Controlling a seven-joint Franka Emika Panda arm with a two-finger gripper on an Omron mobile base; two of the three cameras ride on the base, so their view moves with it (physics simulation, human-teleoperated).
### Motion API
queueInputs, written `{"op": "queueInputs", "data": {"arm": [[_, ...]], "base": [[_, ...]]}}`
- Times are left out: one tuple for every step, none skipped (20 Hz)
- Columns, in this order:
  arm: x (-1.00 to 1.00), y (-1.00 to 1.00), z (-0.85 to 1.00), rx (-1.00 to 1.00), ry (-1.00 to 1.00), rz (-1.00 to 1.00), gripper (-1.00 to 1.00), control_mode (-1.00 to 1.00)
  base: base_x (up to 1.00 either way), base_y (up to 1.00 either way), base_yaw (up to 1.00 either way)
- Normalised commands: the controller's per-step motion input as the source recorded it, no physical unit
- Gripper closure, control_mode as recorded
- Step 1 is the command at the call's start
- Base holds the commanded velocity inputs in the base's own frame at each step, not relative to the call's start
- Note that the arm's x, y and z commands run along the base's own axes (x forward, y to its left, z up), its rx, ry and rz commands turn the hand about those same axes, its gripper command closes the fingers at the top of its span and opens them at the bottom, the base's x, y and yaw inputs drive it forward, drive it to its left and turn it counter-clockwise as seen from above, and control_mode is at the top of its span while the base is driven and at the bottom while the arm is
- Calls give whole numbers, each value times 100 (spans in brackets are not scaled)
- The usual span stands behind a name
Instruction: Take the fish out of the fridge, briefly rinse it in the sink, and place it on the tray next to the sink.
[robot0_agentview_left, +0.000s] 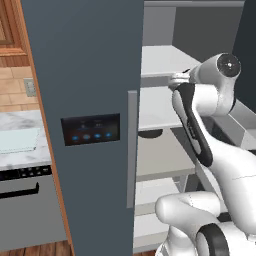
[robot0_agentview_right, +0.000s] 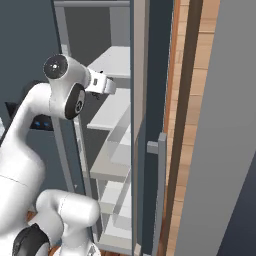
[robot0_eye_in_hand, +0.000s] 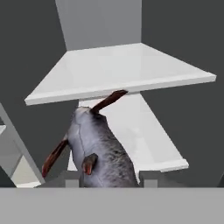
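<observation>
Landmark: fridge (robot0_agentview_left: 85, 75), door swung open, pale shelves (robot0_agentview_left: 160, 107) exposed.
Gripper (robot0_eye_in_hand: 109, 178): is in front of the fridge's upper shelves; seen from the hand, its two tips stand either side of the fish body, narrowly apart and apparently clamped on it.
Fish (robot0_eye_in_hand: 98, 151): grey, scaly, with reddish-brown fins; in front of the fridge shelves, between the tips, its far end pointing up toward the front edge of the shelf above (robot0_eye_in_hand: 118, 72).
Step in hand: first of three, by my reading; fish gripped, already drawn out in front of the shelves.
Next move: likely a straight pull back away from the fridge, keeping the fish clear of the door edge.
Hidden: fingertips cut off at the hand view's bottom; from the base views the arm (robot0_agentview_left: 200, 125) and door frame (robot0_agentview_right: 137, 125) cover the fish.
Tray (robot0_agentview_left: 20, 139): pale, on the counter left of the fridge, cut by the frame edge.
</observation>
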Motion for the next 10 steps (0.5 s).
{"op": "queueInputs", "data": {"arm": [[-100, 31, -68, 4, 39, -8, 100, -100], [-100, 35, -86, 2, 41, -9, 100, -100], [-100, 36, -91, 2, 42, -9, 100, -100], [-100, 34, -100, 2, 42, -10, 100, -100], [-100, 34, -100, 1, 41, -11, 100, -100], [-100, 31, -100, 0, 39, -10, 100, -100], [-100, 21, -100, 0, 37, -8, 100, -100], [-100, 11, -100, 0, 35, -6, 100, -100], [-71, 0, -91, 1, 23, -1, 100, -100], [-26, 0, -54, 0, 9, 0, 100, -100]], "base": [[0, 0, 0], [0, 0, 0], [0, 0, 0], [0, 0, 0], [0, 0, 0], [0, 0, 0], [0, 0, 0], [0, 0, 0], [0, 0, 0], [0, 0, 0]]}}
